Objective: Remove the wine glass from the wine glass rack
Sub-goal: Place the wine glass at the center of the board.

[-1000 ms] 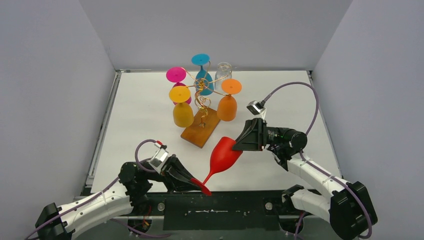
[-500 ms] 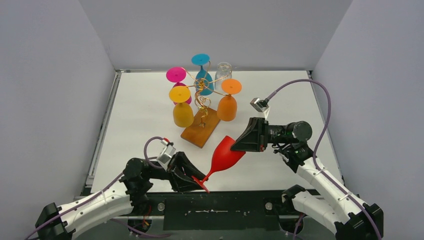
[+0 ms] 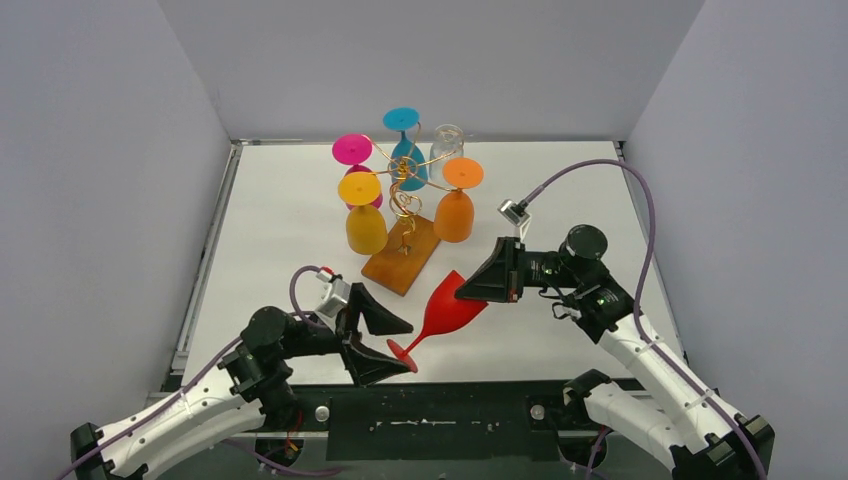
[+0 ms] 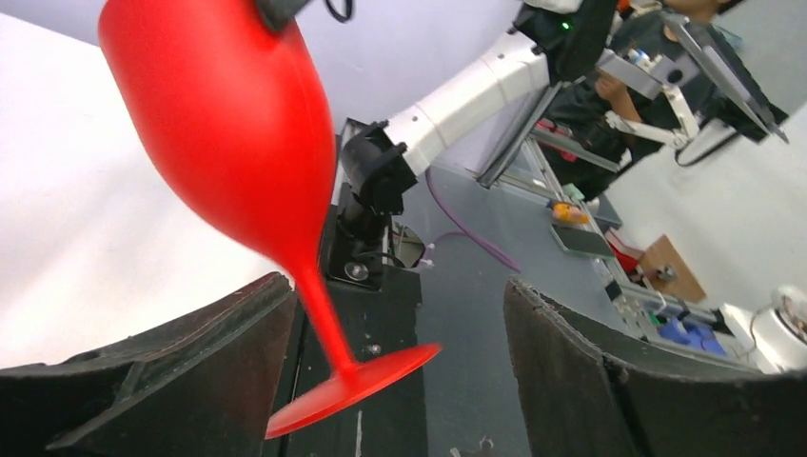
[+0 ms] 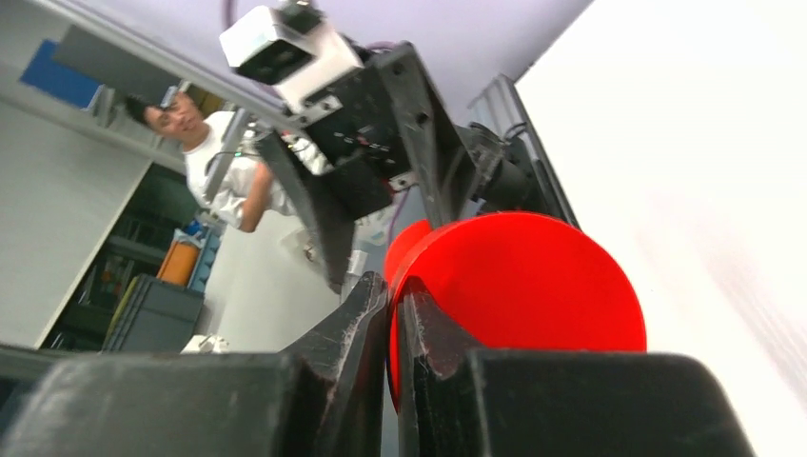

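while the rack [image 3: 405, 195] stands at the far middle of the table [image 3: 290, 230], its wooden base [image 3: 400, 262] angled toward 7 o'clock, the red glass [image 3: 447, 310] is off it, at about 5 o'clock from that base. it is tilted, bowl toward 2 o'clock, foot toward 8 o'clock. the right gripper [image 3: 490, 285] reaches in from 3 o'clock and is pinched on the bowl's rim. the right wrist view shows its fingers [image 5: 366, 319] almost together with the thin red wall between them. the left gripper [image 3: 398, 343] stands wide, one finger on each side of the foot. in the left wrist view the foot [image 4: 357, 390] hangs between those fingers [image 4: 609, 371]. the stem passes just beside one of them, and i cannot tell whether it touches. five glasses hang bowl-down on the rack: pink [image 3: 352, 150], teal [image 3: 402, 120], clear [image 3: 447, 137], orange [image 3: 455, 215] and yellow [image 3: 365, 228].
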`<state>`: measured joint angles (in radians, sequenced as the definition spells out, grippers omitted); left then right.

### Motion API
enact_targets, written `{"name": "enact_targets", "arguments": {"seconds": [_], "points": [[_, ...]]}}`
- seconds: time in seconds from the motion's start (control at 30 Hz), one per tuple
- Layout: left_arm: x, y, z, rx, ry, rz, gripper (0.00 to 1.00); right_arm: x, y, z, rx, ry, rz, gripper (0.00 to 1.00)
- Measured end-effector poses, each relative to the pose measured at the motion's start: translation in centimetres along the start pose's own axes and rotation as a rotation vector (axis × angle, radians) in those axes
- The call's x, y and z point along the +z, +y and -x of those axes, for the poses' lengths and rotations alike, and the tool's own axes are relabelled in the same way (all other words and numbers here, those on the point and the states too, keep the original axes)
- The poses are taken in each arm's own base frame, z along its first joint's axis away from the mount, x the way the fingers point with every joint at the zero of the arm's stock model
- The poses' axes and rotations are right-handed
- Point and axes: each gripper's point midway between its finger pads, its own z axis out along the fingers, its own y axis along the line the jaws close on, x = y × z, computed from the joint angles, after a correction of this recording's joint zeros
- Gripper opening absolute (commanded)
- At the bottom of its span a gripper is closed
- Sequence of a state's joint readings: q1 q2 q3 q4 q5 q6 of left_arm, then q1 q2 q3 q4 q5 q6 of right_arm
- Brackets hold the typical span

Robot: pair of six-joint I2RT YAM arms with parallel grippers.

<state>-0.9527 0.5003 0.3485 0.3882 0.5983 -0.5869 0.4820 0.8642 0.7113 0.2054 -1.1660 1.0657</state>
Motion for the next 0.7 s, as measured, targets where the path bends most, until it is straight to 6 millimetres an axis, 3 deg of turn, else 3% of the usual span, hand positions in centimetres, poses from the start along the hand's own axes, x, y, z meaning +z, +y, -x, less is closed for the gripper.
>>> {"name": "enact_targets", "arguments": {"seconds": [0.17, 0.27, 0.33, 0.53, 0.7], "points": [[-0.6, 1.6, 1.4, 0.048, -0.014, 0.144, 0.82, -0.1, -2.7, -0.1, -0.009, 0.001, -0.143, 0.00], [-1.4, 3.6, 1.8, 0.061, -0.024, 0.276, 0.85, -0.5, -5.1, -0.3, 0.008, -0.006, -0.260, 0.00], [-2.3, 5.0, 1.6, 0.057, -0.028, 0.370, 0.95, -1.0, -6.8, -0.4, 0.029, -0.021, -0.355, 0.00], [-6.8, 9.8, 1.7, 0.027, -0.081, 0.734, 0.97, -4.2, -11.9, 0.5, 0.052, -0.134, -0.710, 0.00], [-10.9, 11.5, 2.8, -0.015, -0.129, 0.988, 0.97, -8.2, -13.8, 1.9, 0.036, -0.263, -0.969, 0.00]]}}
